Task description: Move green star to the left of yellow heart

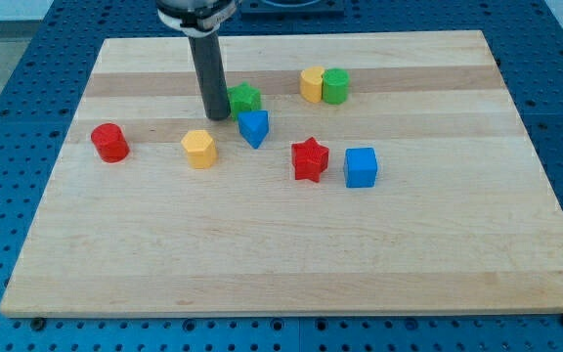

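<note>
So my tip (pixel 217 115) is down on the wooden board (pixel 291 254), toward the far side and a bit left of middle. I've got no jaws to spread or pinch, it's just a plain dark rod, and right now its end sits just beside the green star (pixel 246 98), on the star's left edge. Looks like touching, but I can't swear to it from this angle.

The green star is at the far-middle of the board. Just near-right of it is a blue block (pixel 254 128), kind of a triangular shape, close to the star's near edge. The yellow heart (pixel 311 84) is over to the star's right, further along the far side, with a green round block (pixel 335 86) pressed up against its right side.

Other stuff: a yellow hexagon-ish block (pixel 199 149) near-left of my tip, a red cylinder (pixel 109 142) way off left, a red star (pixel 310 159) and a blue cube (pixel 361 167) side by side right of centre.
</note>
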